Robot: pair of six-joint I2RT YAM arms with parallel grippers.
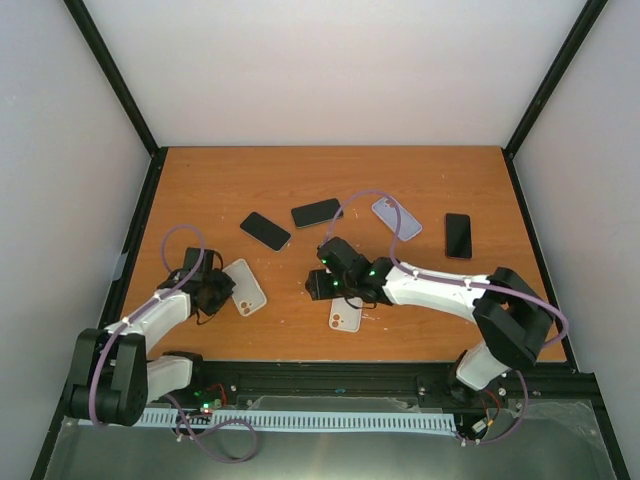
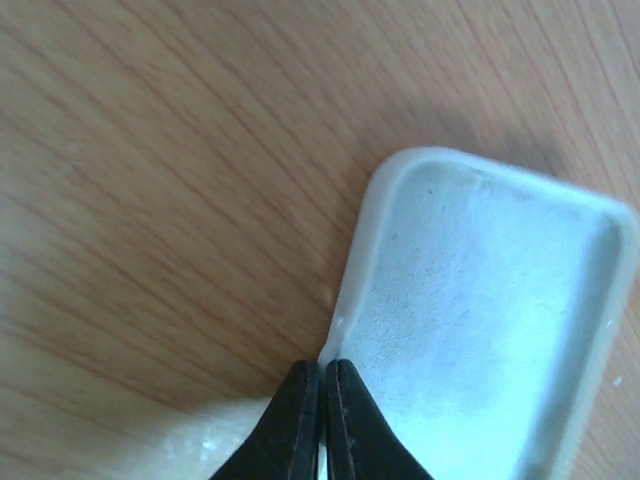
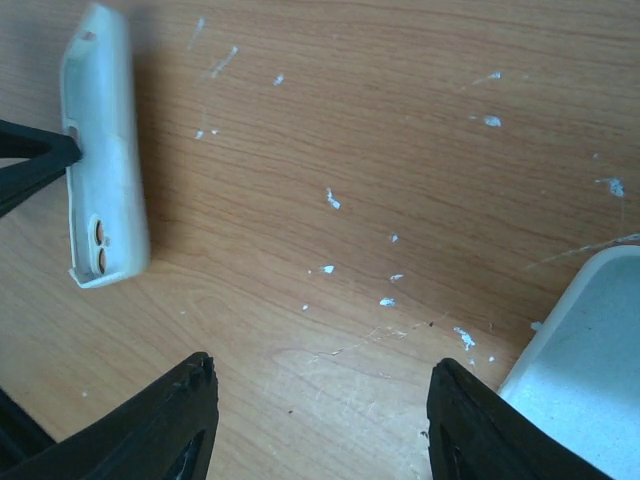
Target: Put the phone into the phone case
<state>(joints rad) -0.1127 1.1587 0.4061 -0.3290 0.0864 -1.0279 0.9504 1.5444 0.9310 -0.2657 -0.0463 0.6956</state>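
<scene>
Pinching phone case [image 2: 480,330] rim: left fingers [image 2: 290,430]; right fingers [image 3: 150,430] spread wide, empty.

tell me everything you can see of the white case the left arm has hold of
The white phone case is a pale, matte, rubbery-looking shell with rounded corners and a raised rim. Its hollow faces up, empty. A two-hole camera cutout sits at one end. It lies left of centre on the wooden table. The left end effector is shut on one long rim; nothing else touches it.
</scene>
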